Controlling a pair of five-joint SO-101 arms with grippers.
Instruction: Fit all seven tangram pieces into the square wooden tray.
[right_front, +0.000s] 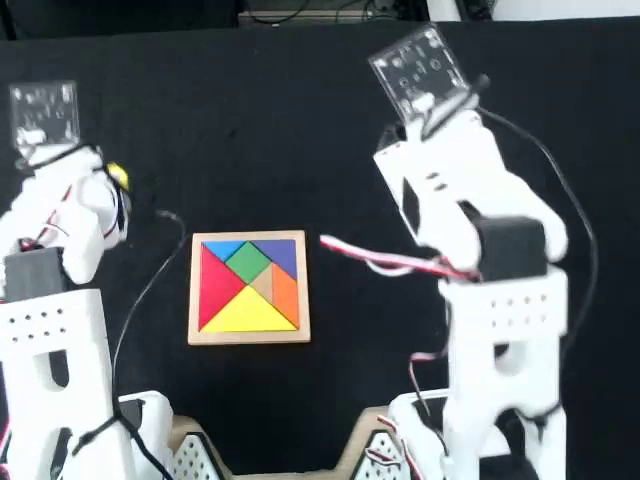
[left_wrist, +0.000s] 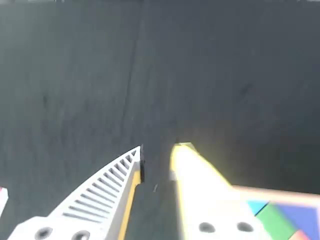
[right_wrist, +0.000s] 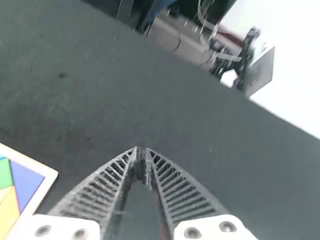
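The square wooden tray (right_front: 249, 338) lies flat in the middle of the black worktop (right_front: 300, 120), between the two arms, its sides square to the worktop's edges. Seven coloured pieces fill it edge to edge with no gap visible, so the task looks done. The tray being square, no long axis governs an approach. The left pincer (left_wrist: 159, 150) hangs just to the far left of the tray's far-left corner, its jaws a narrow slit apart and empty. The right pincer (right_wrist: 142, 152) sits off the tray's right side, closed tip to tip on nothing. The left arm appears the nearer.
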